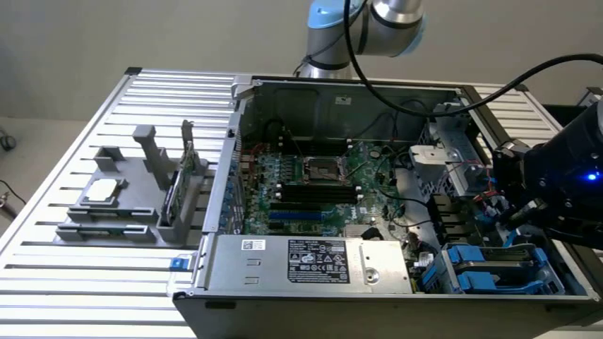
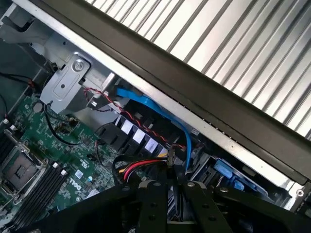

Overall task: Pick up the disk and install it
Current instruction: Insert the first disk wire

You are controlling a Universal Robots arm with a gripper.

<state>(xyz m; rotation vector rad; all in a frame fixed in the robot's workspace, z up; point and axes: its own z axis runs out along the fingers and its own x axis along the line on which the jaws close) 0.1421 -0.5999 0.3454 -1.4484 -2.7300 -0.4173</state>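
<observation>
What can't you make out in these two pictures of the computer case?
- What, if anything, the gripper holds: wrist view, its own dark body blocks it.
- Part of the blue drive bay: exterior view, behind the arm's wrist.
- Print on the power supply label: exterior view, too small.

I see an open computer case [image 1: 311, 106] on a slatted metal table [image 1: 94, 282]. Its green motherboard [image 1: 377, 180] is exposed, with a labelled silver power supply [image 1: 311, 263] along the near edge. On the exterior view's left, a grey fixture [image 1: 104, 229] holds 1 small square chip [image 1: 102, 189] and 1 upright green card [image 1: 188, 166]. Inside the case, a blue cable [image 2: 160, 114] curves past twisted red-black wires [image 2: 146, 127].
</observation>
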